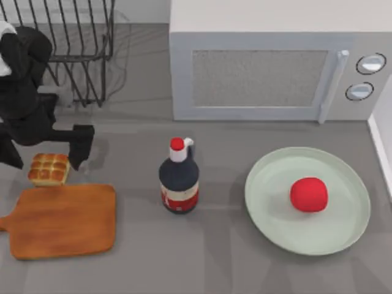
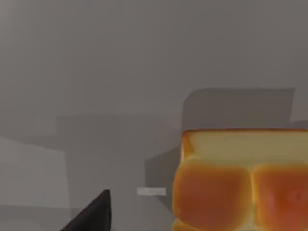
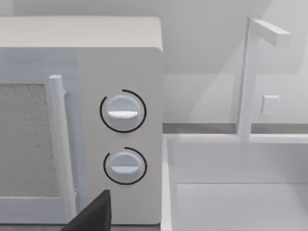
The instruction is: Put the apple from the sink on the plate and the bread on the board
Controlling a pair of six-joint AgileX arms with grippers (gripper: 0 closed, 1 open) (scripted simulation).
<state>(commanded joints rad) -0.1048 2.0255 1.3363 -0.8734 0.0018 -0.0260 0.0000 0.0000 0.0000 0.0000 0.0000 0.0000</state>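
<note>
The bread (image 1: 48, 168), a golden bun loaf, sits just beyond the far edge of the wooden board (image 1: 64, 220) at the table's left. My left gripper (image 1: 46, 152) is open, and its dark fingers (image 1: 80, 147) stand on either side of the loaf. In the left wrist view the bread (image 2: 240, 187) is close, with a gap between it and one fingertip (image 2: 96, 214). The red apple (image 1: 308, 195) lies on the pale green plate (image 1: 263, 177) at the right. My right gripper (image 3: 154, 227) faces the microwave and the sink (image 3: 231, 192); one fingertip (image 3: 96, 211) shows.
A dark bottle with a red cap (image 1: 179, 177) stands between board and plate. The white microwave (image 1: 269, 67) fills the back. A wire dish rack (image 1: 79, 49) is at the back left. The sink's edge (image 1: 383, 141) and a white faucet (image 3: 245, 82) are at the right.
</note>
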